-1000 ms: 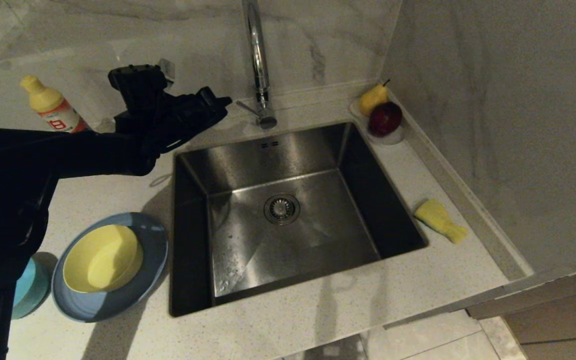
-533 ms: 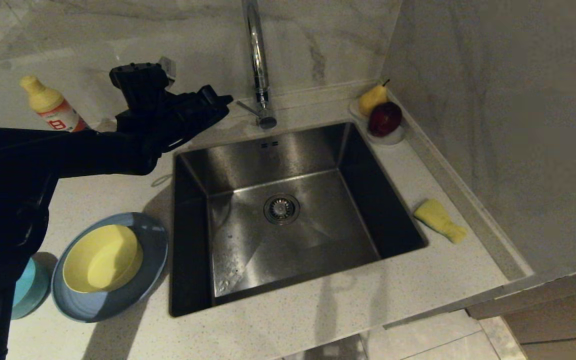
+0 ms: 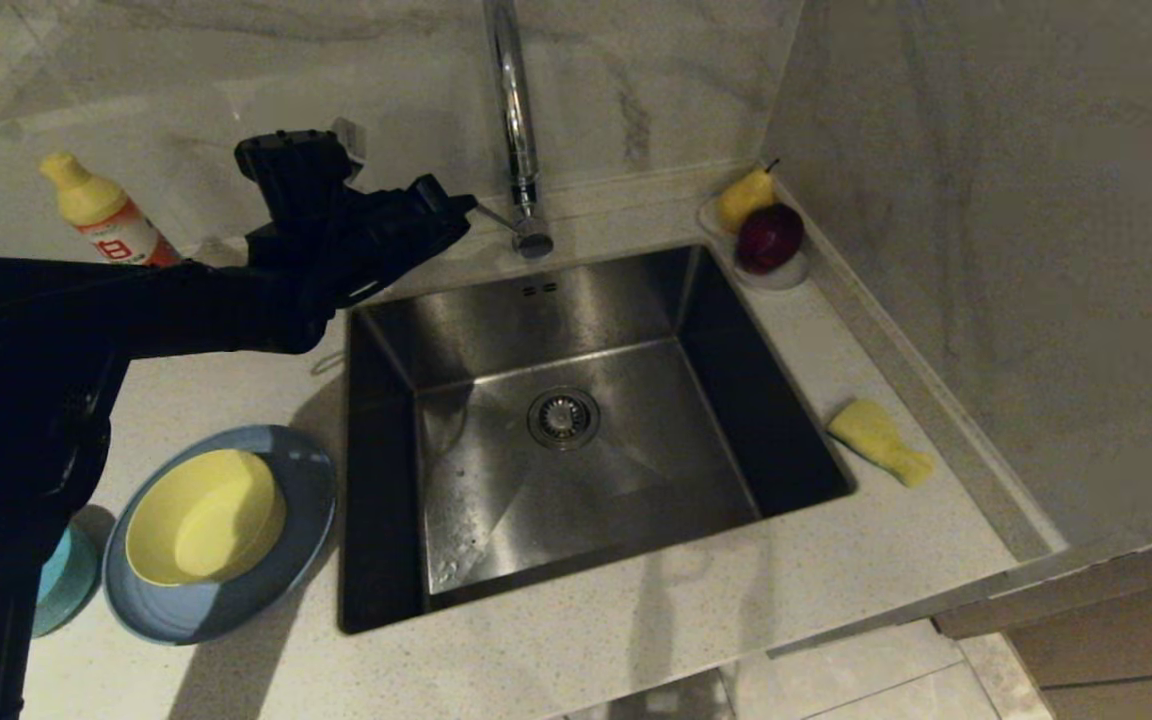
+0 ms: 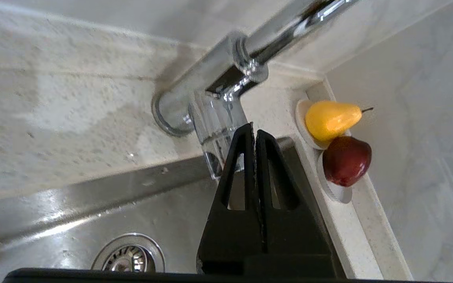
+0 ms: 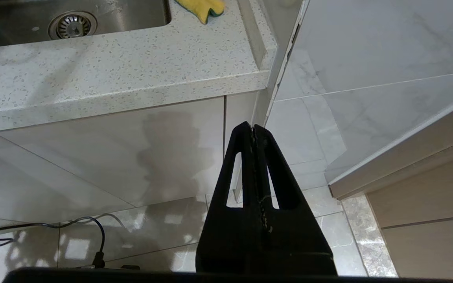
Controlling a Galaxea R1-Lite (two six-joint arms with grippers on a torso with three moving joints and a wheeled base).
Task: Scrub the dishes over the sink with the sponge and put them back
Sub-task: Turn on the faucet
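The steel sink [image 3: 496, 330] fills the middle of the counter, with its chrome tap [image 3: 514, 120] behind it. My left gripper [image 3: 461, 205] is shut and empty at the sink's back left corner, its tips close to the tap's lever [image 4: 214, 133]. A yellow bowl [image 3: 204, 515] sits in the blue-grey plate [image 3: 306, 500] left of the sink. The teal bowl [image 3: 61, 585] peeks out beside them, partly behind my arm. The sponge [image 3: 880, 441] lies on the counter right of the sink. My right gripper [image 5: 253, 127] hangs shut above counter height, out past the front edge, over the floor.
A yellow-capped detergent bottle [image 3: 101, 210] stands at the back left. A pear [image 3: 744, 195] and a red apple [image 3: 769, 237] rest on a small dish in the back right corner. A marble wall [image 3: 986, 200] closes off the right side.
My left gripper has slid a little to the right, closer to the tap lever. Nothing else has moved.
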